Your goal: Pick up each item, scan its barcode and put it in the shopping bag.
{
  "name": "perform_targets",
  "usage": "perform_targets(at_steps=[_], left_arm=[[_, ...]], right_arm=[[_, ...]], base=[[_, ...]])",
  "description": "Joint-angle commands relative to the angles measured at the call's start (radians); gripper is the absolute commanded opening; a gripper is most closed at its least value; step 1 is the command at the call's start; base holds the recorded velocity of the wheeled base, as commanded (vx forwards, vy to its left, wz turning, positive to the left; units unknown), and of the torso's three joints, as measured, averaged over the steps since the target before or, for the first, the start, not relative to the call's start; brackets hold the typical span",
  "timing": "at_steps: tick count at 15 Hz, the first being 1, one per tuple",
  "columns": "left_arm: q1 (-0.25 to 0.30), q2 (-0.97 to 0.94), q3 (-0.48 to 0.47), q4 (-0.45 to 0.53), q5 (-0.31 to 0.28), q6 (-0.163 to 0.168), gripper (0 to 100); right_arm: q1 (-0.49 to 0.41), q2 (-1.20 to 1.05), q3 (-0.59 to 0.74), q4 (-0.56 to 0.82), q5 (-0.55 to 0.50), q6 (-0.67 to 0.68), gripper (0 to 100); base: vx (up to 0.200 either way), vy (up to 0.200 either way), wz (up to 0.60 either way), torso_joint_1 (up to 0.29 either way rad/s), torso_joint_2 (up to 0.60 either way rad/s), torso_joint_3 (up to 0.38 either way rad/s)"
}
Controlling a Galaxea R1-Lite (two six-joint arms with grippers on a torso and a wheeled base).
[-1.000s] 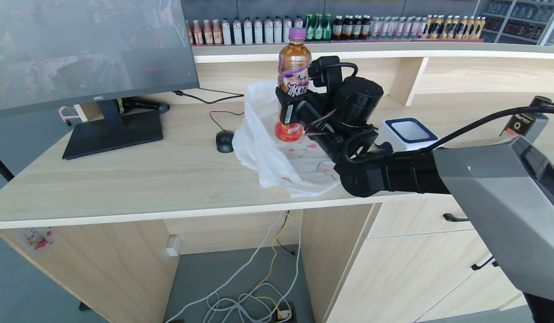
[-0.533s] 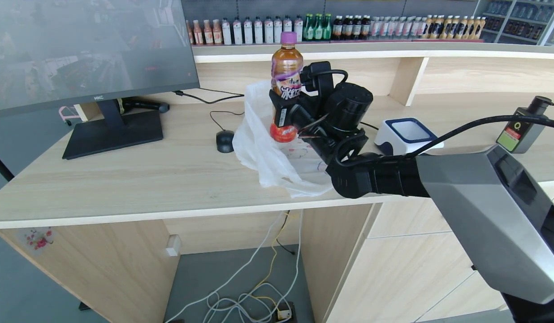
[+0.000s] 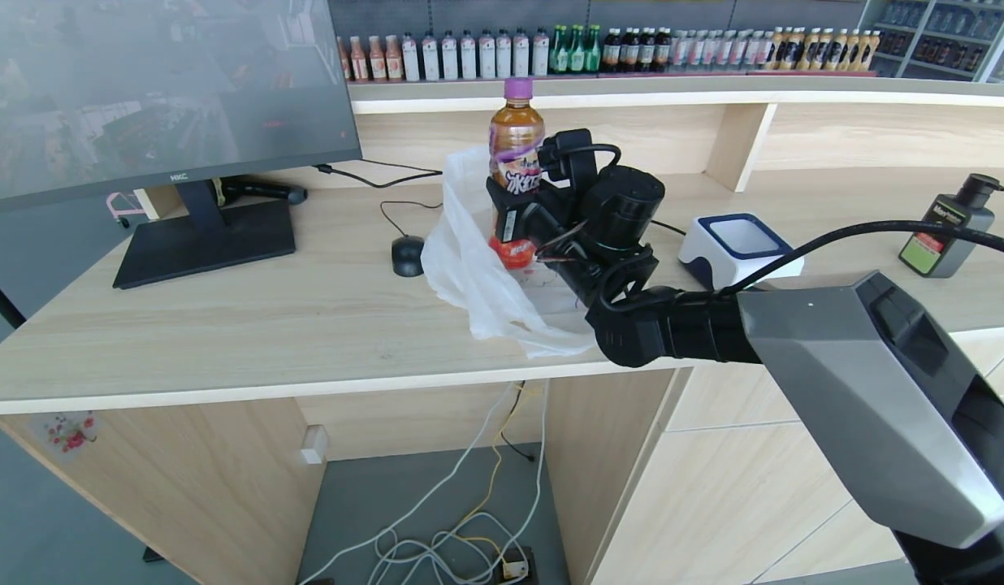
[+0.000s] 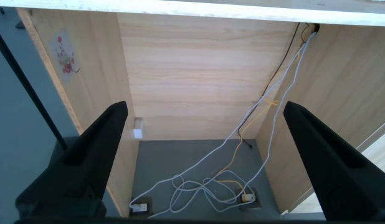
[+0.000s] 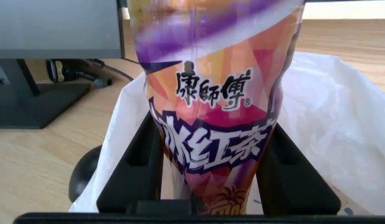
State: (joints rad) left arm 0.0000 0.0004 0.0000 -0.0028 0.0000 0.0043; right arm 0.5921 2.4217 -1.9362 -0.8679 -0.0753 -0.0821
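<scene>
At the upper left of the head view a monitor [image 3: 161,81] is cut off by the top and left edges; its stand [image 3: 205,240] rests on the wooden counter [image 3: 226,325]. Right of the stand lies a black mouse [image 3: 407,255]. At the frame's centre sits the white shopping bag [image 3: 478,284], crumpled, with its mouth open upward. The right gripper [image 3: 514,215] is clenched around the tea bottle [image 3: 516,146], which stands upright with its purple cap on top, over the bag's mouth. A black finger [image 3: 508,213] covers part of the label, and I cannot tell whether the bottle's red base is inside the bag or just above it. The right wrist view shows the label [image 5: 214,124] squeezed between both fingers [image 5: 133,168], with the cap cut off. Right of centre is the white, blue-rimmed scanner [image 3: 737,240], its near corner hidden behind the arm. At far right stands a pump dispenser [image 3: 949,227]. The left gripper [image 4: 205,112] is in front of the counter, facing the space under it, jaws spread wide and holding nothing, above floor cables [image 4: 211,186].
</scene>
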Motion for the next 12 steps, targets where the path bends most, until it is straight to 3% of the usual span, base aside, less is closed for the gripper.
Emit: perform_targets(at_steps=[1,12], left_arm=[[0.0,0.0,0.0,0.0,0.0,-0.001,100],[0.0,0.0,0.0,0.0,0.0,-0.001,100]], right_arm=[[0.0,0.017,0.0,0.0,0.0,-0.001,0],[0.0,0.043,0.003,-0.003,-0.003,-0.001,0]], base=[[0.0,0.0,0.0,0.0,0.0,0.0],[0.0,0.0,0.0,0.0,0.0,0.0]])
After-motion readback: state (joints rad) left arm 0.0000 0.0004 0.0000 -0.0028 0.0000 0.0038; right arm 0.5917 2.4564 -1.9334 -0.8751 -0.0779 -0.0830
